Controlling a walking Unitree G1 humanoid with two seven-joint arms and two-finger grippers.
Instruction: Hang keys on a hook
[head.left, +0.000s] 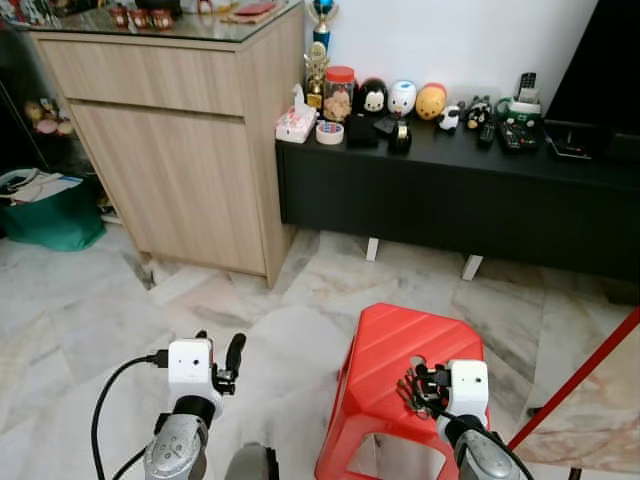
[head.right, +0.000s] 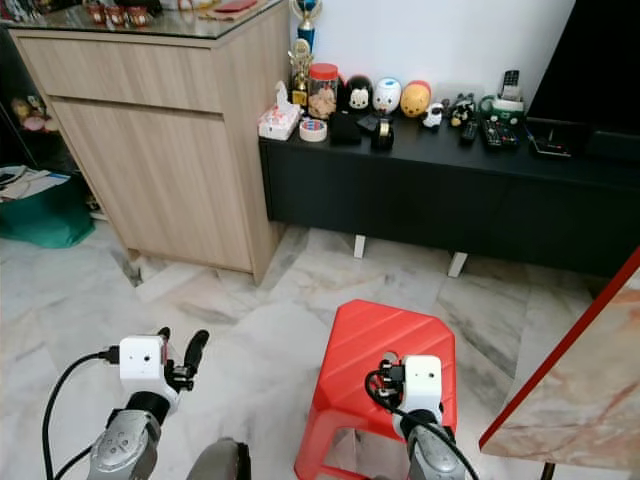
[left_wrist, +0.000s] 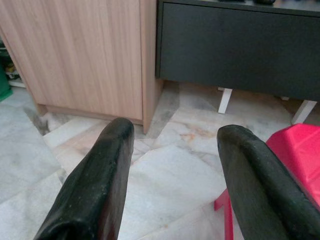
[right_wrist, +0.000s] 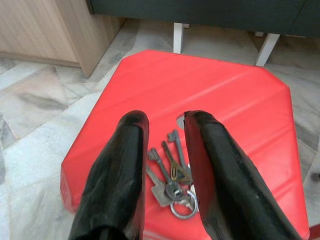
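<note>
One bunch of keys lies on the seat of a single red plastic stool. In the right wrist view about four keys can be counted, fanned out from one metal ring, with a small hole in the seat just beyond them. One key carries a dark head with a yellow mark, too small to read.

The right gripper hangs directly over the bunch, its two black fingers standing a little apart with the keys showing in the gap between them. They pinch nothing, and whether the tips touch the seat cannot be told. From the head camera this gripper sits over the near part of the stool, and the keys themselves are only partly hidden behind it.

The left gripper is held over the marble floor, to the left of the stool, its two fingers spread wide and empty. Its wrist view looks along them at the base of a light wooden cabinet and the dark front of a low black console.

The head views add what the wrist cameras miss: on the console stand a red-lidded jar, three round cartoon figures, a tissue box, a roll of tape and several remote controls. Any labels there are unreadable. A green bag sits on the floor at far left.
</note>
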